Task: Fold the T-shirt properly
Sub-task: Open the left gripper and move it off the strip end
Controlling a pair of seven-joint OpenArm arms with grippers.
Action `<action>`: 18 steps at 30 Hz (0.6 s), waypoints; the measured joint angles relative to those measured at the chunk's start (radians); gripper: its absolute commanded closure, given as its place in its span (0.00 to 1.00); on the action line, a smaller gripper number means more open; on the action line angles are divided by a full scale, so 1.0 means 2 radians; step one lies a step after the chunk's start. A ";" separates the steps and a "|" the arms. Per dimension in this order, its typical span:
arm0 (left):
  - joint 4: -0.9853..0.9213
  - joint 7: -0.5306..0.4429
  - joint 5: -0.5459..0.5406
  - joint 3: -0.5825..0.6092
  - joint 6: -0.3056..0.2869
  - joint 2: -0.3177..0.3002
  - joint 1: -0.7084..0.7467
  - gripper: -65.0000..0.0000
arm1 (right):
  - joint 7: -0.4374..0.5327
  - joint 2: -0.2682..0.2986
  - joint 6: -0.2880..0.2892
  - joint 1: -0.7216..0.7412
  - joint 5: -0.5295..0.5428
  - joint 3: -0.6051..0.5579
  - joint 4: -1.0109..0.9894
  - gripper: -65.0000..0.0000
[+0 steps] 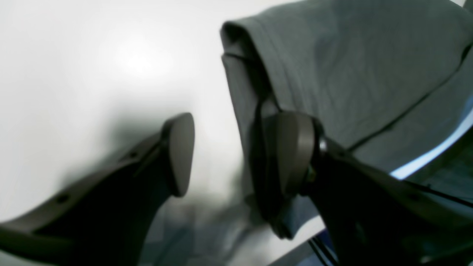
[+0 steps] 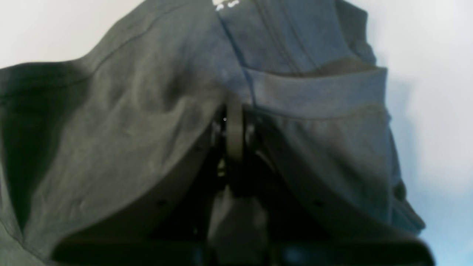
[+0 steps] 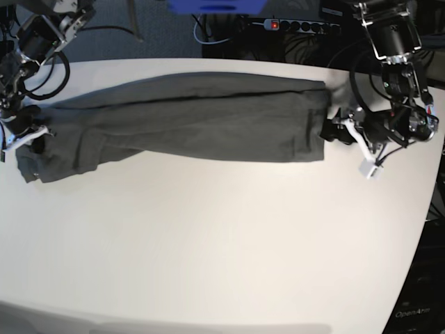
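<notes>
Base view: thin grey T-shirt (image 3: 188, 125), right claw (image 2: 234, 122) clamped on it, left claw (image 1: 236, 155) part open.

White table (image 3: 222, 250) filled most of the base view, its far edge curved. Beyond that edge — a dark floor with a black power strip (image 3: 295, 25), red switch lit, loose cables (image 3: 208, 31) near it, and a blue object (image 3: 215, 5) at the top border.

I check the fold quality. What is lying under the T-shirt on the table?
Only the white table shows around the T-shirt. Whatever lies beneath the folded cloth is covered and cannot be seen.
</notes>
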 measured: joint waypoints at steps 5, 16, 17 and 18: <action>0.000 0.007 -0.011 0.001 0.000 -0.006 0.000 0.46 | 0.000 0.000 0.000 0.000 0.000 0.000 0.000 0.99; -0.002 0.045 -0.062 -0.024 0.000 -0.066 0.001 0.46 | 0.003 0.000 0.004 0.000 -0.005 0.000 0.000 0.99; -0.002 0.045 -0.076 -0.025 0.000 -0.072 0.001 0.46 | 0.005 0.000 0.004 0.000 -0.014 0.000 0.000 0.99; -0.002 0.045 -0.091 -0.025 0.000 -0.074 0.001 0.46 | 0.006 -0.002 0.003 0.002 -0.022 0.000 0.001 0.99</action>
